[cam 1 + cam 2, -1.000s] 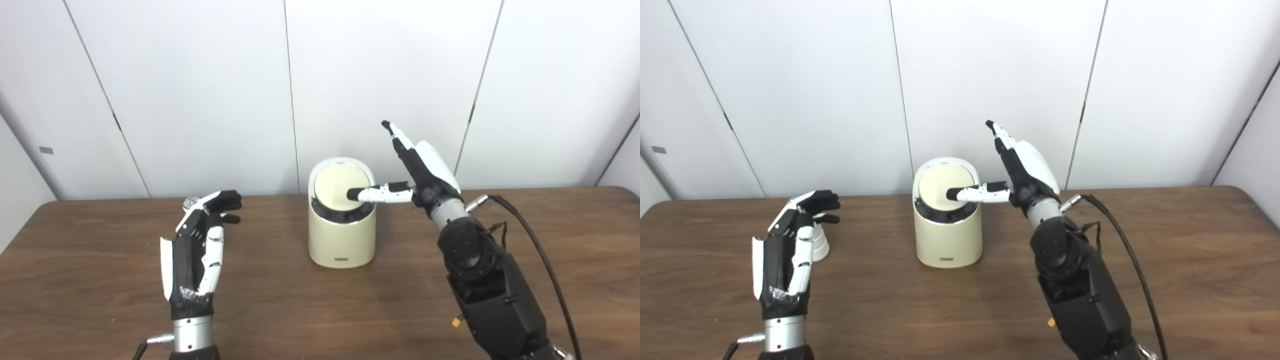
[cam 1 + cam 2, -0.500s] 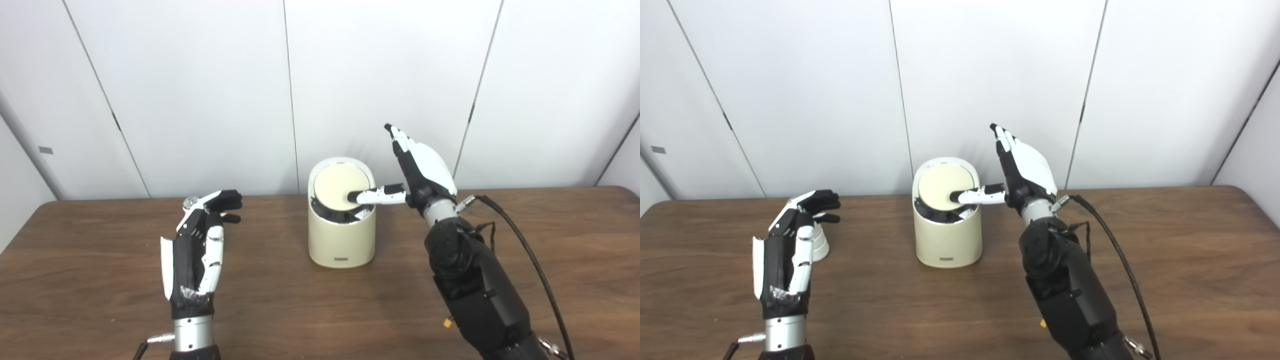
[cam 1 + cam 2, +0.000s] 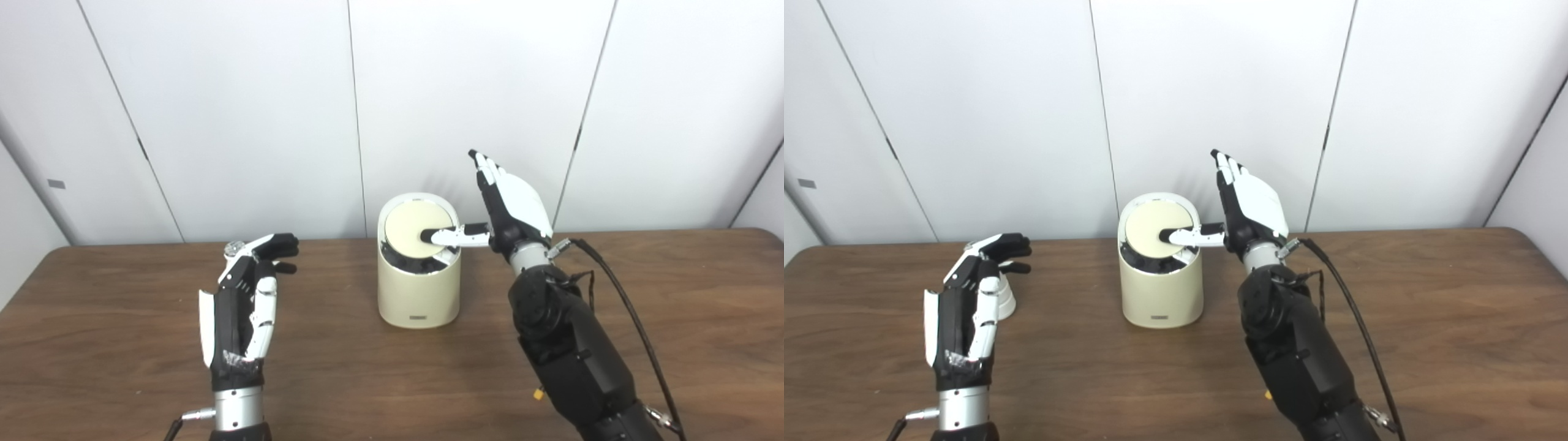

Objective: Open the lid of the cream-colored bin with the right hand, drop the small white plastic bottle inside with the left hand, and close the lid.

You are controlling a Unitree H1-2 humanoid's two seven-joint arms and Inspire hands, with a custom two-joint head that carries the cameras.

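Cream-colored bin [image 3: 419,288] at the tabletop [image 3: 343,367] centre, its lid [image 3: 418,228] shut under the thumb of the empty, spread right hand [image 3: 511,205]; left hand [image 3: 968,294], fingers apart and empty, just in front of the upright white bottle [image 3: 1004,298].

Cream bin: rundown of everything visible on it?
The cream bin is a glossy, plastic-looking cylinder standing upright on the wooden table, mid-table near the wall. Its round lid is shut, with a dark band below. The right hand, fingers spread, has its thumb on the lid. A small label sits low in front.
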